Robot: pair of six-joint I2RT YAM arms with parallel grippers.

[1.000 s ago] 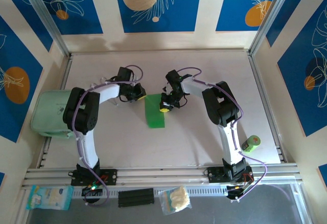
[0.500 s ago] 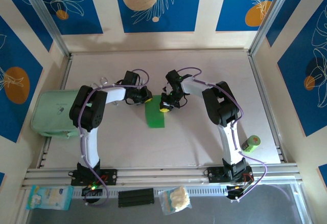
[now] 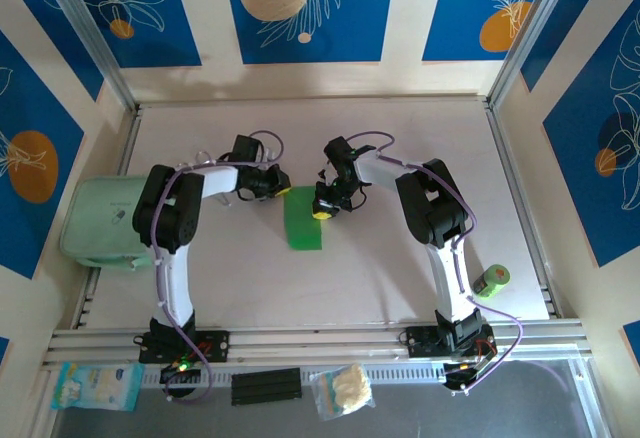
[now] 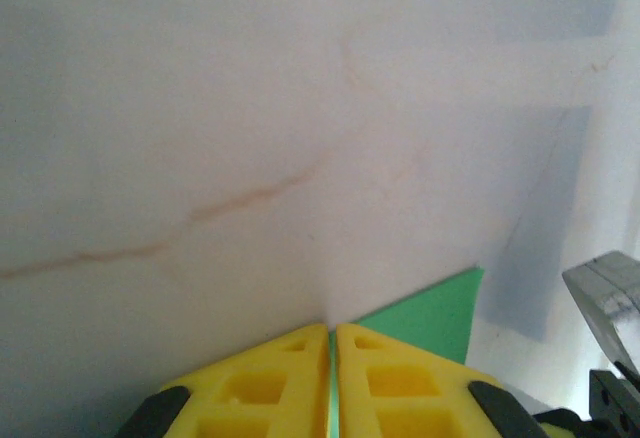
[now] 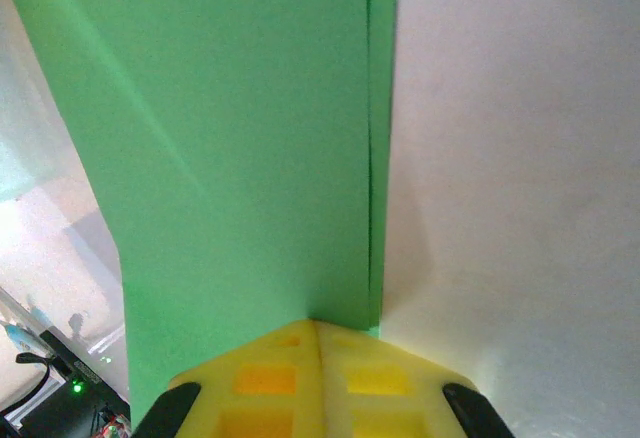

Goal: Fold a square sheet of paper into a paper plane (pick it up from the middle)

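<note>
The square sheet of paper (image 3: 305, 226) is bright green, folded into a narrow strip, and lies mid-table. In the right wrist view the sheet (image 5: 240, 138) shows a second layer's edge along its right side. My left gripper (image 3: 281, 188) is at the strip's far left corner. In the left wrist view its yellow fingertips (image 4: 332, 326) are nearly together with a green sliver between them, and the paper's corner (image 4: 435, 313) sticks out to the right. My right gripper (image 3: 321, 211) (image 5: 315, 322) is shut, with its tips resting on the strip's far right edge.
A pale mint-green pouch (image 3: 98, 220) sits at the table's left edge. A small green roll (image 3: 493, 279) stands near the right front corner. Metal rails (image 3: 320, 336) run along the front, with small bags (image 3: 343, 389) beyond them.
My left gripper swung in toward the paper's far left corner, then eased back slightly. The right arm and the paper have barely moved.
</note>
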